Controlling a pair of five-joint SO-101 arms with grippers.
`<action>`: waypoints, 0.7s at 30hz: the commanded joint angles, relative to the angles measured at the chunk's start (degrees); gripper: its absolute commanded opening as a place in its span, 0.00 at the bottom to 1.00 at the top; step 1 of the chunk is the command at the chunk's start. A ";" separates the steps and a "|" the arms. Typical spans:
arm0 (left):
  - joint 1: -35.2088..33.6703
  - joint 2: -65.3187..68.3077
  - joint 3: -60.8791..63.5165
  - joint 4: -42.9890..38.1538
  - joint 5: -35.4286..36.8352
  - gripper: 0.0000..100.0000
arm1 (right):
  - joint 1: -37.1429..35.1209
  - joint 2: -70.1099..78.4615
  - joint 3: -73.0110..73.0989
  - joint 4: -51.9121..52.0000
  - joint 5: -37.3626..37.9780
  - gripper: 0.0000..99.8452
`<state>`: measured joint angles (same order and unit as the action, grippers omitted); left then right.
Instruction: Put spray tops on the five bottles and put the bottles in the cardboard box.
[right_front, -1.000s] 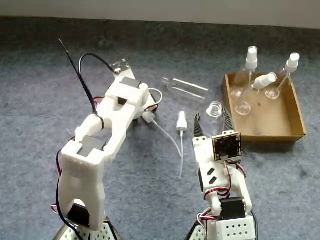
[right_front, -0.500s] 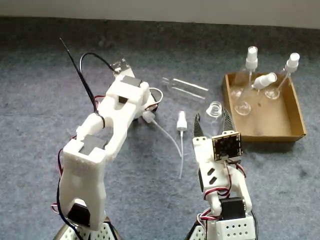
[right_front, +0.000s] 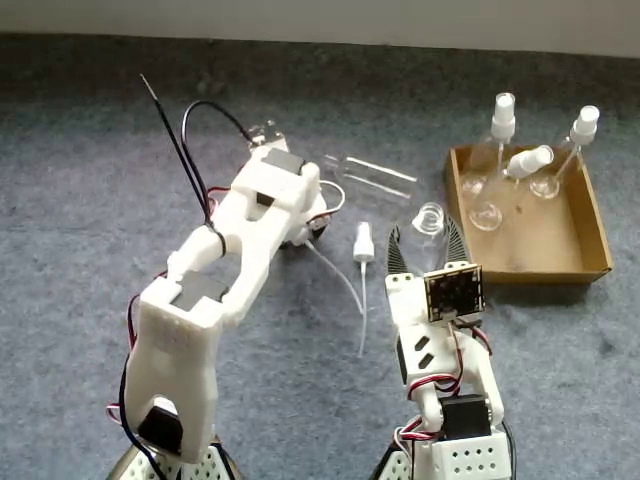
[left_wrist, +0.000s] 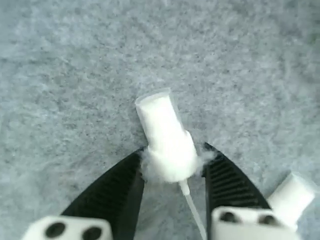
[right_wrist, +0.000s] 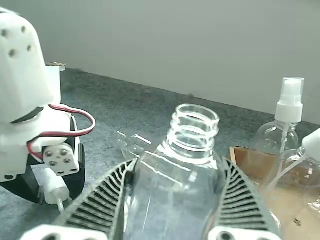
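Note:
My left gripper (left_wrist: 172, 152) is closing on a white spray top (left_wrist: 160, 120) just above the grey carpet; its thin tube (right_front: 338, 273) trails toward the table's middle. In the high view this gripper (right_front: 308, 232) sits left of centre. My right gripper (right_front: 425, 234) is shut on an upright clear bottle (right_front: 428, 214) with an open neck (right_wrist: 195, 122), just left of the cardboard box (right_front: 586, 218). A second loose spray top (right_front: 363, 243) lies between the two grippers. One more clear bottle (right_front: 372, 175) without a top lies on its side behind them.
Three capped bottles (right_front: 502, 125) stand or lean in the box's far half; its near half is bare cardboard. The left arm's wires (right_front: 200, 130) loop above the carpet. The box's left wall (right_front: 455, 190) is close to the held bottle.
My left arm has moved slightly to the right, its gripper closing on the spray top. The right arm and its bottle have stayed still.

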<state>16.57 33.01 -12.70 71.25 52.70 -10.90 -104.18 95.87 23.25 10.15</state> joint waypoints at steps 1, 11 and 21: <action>-1.01 -0.66 -1.54 -1.85 0.44 0.01 | 0.40 -0.92 6.99 0.31 0.70 0.14; -0.92 -2.15 -4.88 6.77 -1.85 0.00 | 0.40 -1.10 6.99 0.31 0.70 0.14; -0.31 -9.19 -12.09 18.81 -21.71 0.00 | -6.64 -0.75 7.08 1.27 1.05 0.14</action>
<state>16.13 29.76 -21.49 87.96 38.29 -15.30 -104.18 95.87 23.25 10.59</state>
